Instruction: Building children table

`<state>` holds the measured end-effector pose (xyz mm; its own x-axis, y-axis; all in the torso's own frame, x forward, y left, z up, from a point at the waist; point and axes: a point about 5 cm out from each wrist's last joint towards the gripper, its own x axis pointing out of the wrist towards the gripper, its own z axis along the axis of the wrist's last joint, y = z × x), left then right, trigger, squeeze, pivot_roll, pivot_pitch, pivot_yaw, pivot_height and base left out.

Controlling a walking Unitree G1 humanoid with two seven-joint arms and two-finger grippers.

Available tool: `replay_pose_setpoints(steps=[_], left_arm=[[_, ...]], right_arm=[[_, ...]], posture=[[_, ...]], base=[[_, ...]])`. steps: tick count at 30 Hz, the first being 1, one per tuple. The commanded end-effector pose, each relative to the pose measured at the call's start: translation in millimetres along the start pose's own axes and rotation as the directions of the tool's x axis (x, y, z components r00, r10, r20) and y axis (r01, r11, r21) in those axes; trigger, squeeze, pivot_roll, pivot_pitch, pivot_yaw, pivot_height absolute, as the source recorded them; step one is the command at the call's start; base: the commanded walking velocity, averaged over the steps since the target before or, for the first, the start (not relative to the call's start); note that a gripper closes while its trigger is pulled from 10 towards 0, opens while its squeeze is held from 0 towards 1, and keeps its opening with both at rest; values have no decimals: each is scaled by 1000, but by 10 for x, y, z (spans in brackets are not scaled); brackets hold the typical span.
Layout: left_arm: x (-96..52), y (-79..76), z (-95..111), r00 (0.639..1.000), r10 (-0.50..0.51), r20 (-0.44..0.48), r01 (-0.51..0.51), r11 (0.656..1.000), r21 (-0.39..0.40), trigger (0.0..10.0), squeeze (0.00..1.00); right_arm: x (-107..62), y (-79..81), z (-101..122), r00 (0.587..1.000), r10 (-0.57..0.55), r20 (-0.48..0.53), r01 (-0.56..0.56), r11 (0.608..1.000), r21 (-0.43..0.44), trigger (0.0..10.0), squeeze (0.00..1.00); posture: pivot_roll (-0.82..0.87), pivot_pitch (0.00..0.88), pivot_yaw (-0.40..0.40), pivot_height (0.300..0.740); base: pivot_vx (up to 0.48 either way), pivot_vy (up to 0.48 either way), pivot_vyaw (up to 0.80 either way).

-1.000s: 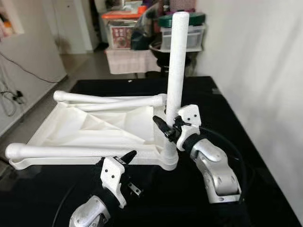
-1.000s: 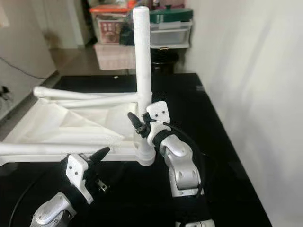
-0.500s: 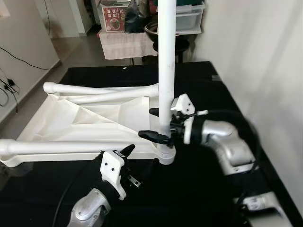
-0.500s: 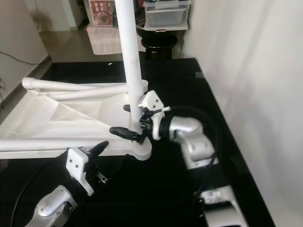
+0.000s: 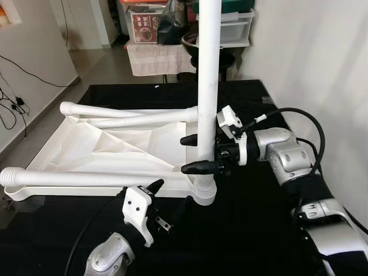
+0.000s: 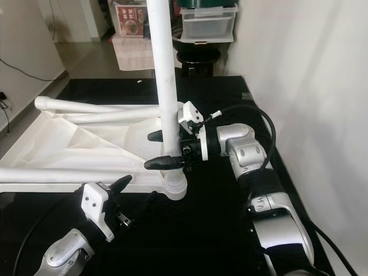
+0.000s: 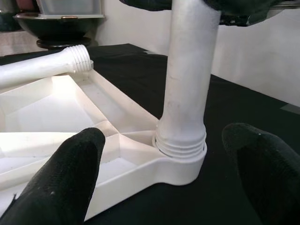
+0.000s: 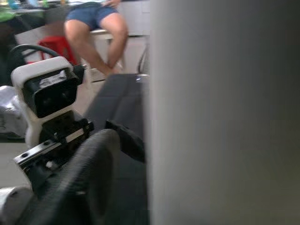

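The white plastic tabletop (image 5: 86, 150) lies upside down across the middle left of the head views on a black mat (image 5: 247, 230), and looks stiff, light and smooth enough to slide if pushed. At its near right corner the upright leg (image 5: 206, 86), a rigid tube, stands in its threaded socket; it is best gripped low, where the right gripper (image 5: 192, 154) reaches in from the right with a finger on either side, though whether they pinch it I cannot tell. At lower centre, the left gripper (image 7: 168, 173) waits with fingers spread wide, empty, facing the socket.

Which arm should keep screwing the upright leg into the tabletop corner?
Right. The right gripper has its black fingers around the upright white plastic table leg just above the corner socket; the left gripper sits open below the overturned white tabletop.
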<state>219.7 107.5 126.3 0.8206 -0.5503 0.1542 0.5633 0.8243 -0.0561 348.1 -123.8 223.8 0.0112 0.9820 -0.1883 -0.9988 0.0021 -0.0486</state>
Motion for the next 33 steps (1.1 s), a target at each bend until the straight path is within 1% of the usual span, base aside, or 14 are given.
replay_pose_setpoints(steps=[1, 8, 17, 18, 19, 20, 21, 22, 25, 26, 28, 31, 32, 33], left_arm=[[-28, -2, -30, 1000, 1, -22, -1, 1000, 1, 10000, 0], [-36, -17, -23, 1000, 1, -23, -1, 1000, 1, 10000, 0], [-68, -15, -14, 1000, -2, -22, 2, 1000, -6, 10000, 0], [-77, -9, -13, 1000, -2, -23, 2, 1000, -6, 10000, 0], [-88, 4, -10, 1000, -2, -24, 1, 1000, -6, 10000, 0], [-95, 19, -7, 1000, -2, -26, 2, 1000, -4, 10000, 0], [-95, 19, -7, 1000, -2, -26, 2, 1000, -4, 10000, 0], [-98, 29, -6, 1000, -2, -28, 2, 1000, -3, 10000, 0], [-103, 40, -9, 999, -2, -32, 2, 1000, -1, 10000, 0], [-106, 47, -16, 999, -7, -37, 6, 1000, -2, 10000, 0], [-106, 47, -16, 999, -7, -37, 6, 1000, -2, 10000, 0], [-113, 54, -14, 999, -4, -38, 4, 1000, 0, 10000, 0], [-126, 69, -5, 999, 15, -34, -15, 1000, 6, 10000, 0], [-126, 69, -5, 999, 15, -34, -15, 1000, 6, 10000, 0]], right_arm=[[55, -2, -4, 999, 52, -2, -52, 999, -9, 0, 0], [10, -29, -47, 999, 32, 4, -32, 999, -3, 0, 0], [-150, -46, -196, 927, -375, -16, 375, 927, -27, 0, 0], [-111, -36, -284, 866, -499, -23, 499, 866, 25, 0, 0], [-73, -24, -473, 617, -786, -39, 785, 611, 99, 0, 0], [85, 196, -754, 510, -854, -102, 855, 491, 168, 0, 0], [85, 196, -754, 510, -854, -102, 855, 491, 168, 0, 0], [186, 367, -910, 456, -879, -143, 882, 424, 205, 0, 0], [321, 518, -1028, 469, -869, -155, 874, 431, 226, 0, 0], [403, 529, -1023, 529, -837, -138, 842, 499, 203, 0, 0], [403, 529, -1023, 529, -837, -138, 842, 499, 203, 0, 0], [477, 501, -1018, 575, -806, -143, 817, 555, 159, 0, 0], [487, 487, -1003, 584, -798, -146, 810, 564, 161, 1451, 0], [487, 487, -1003, 584, -798, -146, 810, 564, 161, 1451, 0]], posture=[[54, 28, -10, 740], [53, 37, -5, 740], [20, 50, -4, 740], [20, 50, -4, 740], [4, 53, 11, 740], [15, 56, 30, 740], [15, 56, 30, 740], [15, 56, 30, 740], [3, 46, 37, 740], [14, 47, 14, 740], [14, 47, 14, 740], [28, 52, 8, 740], [31, 54, 14, 740], [31, 54, 14, 740]], base=[[0, 0, 0], [0, 0, 0], [0, 0, 0], [0, 0, 0], [0, 0, 0], [0, 0, 0], [0, 0, 0], [0, 0, 0], [0, 0, 0], [0, 0, 0], [0, 0, 0], [0, 0, 0], [0, 0, 0], [0, 0, 0]])
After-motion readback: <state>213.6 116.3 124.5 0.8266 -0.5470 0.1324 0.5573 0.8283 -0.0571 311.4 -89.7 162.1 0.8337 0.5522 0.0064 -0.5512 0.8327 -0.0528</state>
